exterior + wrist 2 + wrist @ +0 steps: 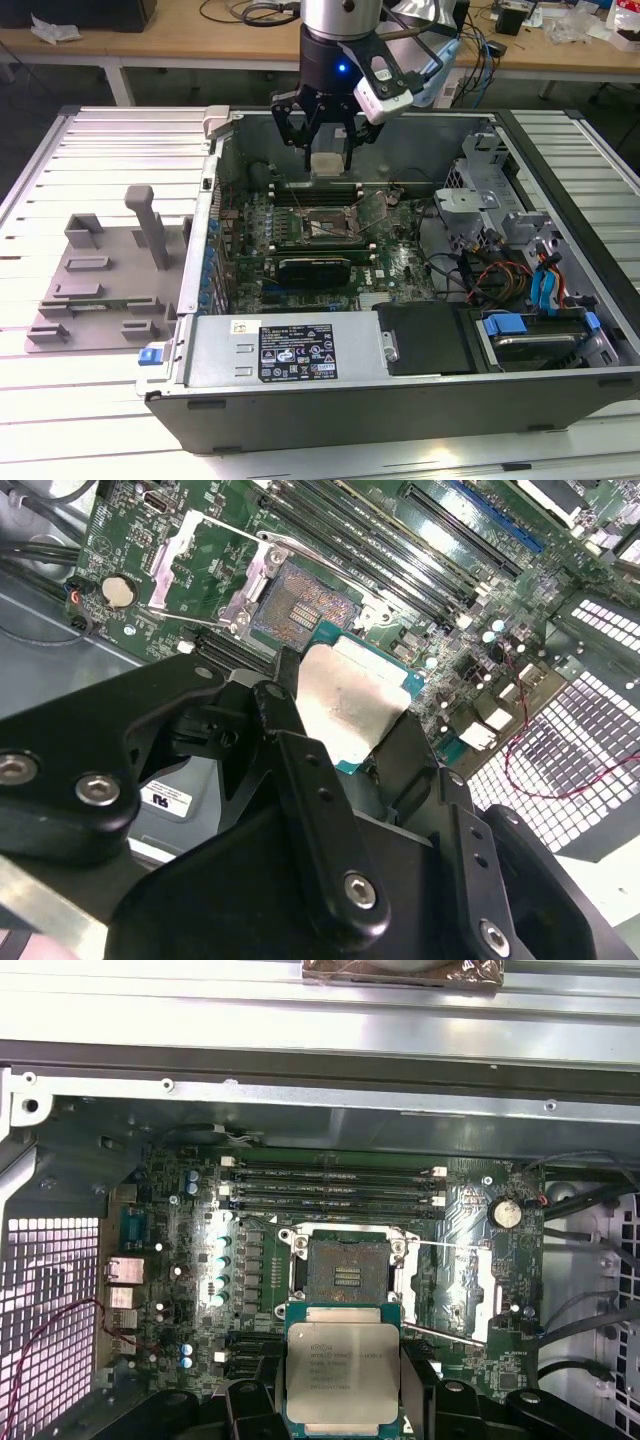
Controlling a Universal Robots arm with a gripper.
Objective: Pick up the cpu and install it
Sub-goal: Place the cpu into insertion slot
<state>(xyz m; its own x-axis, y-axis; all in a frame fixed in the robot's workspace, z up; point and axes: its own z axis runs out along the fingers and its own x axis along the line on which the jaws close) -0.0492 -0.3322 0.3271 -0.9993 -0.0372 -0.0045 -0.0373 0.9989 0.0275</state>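
The cpu (328,164), a flat square chip with a silver-grey top, hangs in the air with my gripper (328,158) shut on it. It is above the open computer case, a little behind the dark square socket (330,226) on the green motherboard. In the first wrist view the cpu (342,1375) sits level between the black fingers (250,1402), just short of the socket (348,1270), whose metal frame (452,1290) is swung open to one side. In the second wrist view the cpu (352,702) is clamped by its edges and the bare socket (300,608) lies beyond it.
The case walls (215,160) enclose the board. Memory slots (330,1188) run behind the socket, and a black card (314,268) lies in front of it. A drive cage and cables (500,230) fill the exterior view's right. A grey fixture plate (95,285) lies outside on the exterior view's left.
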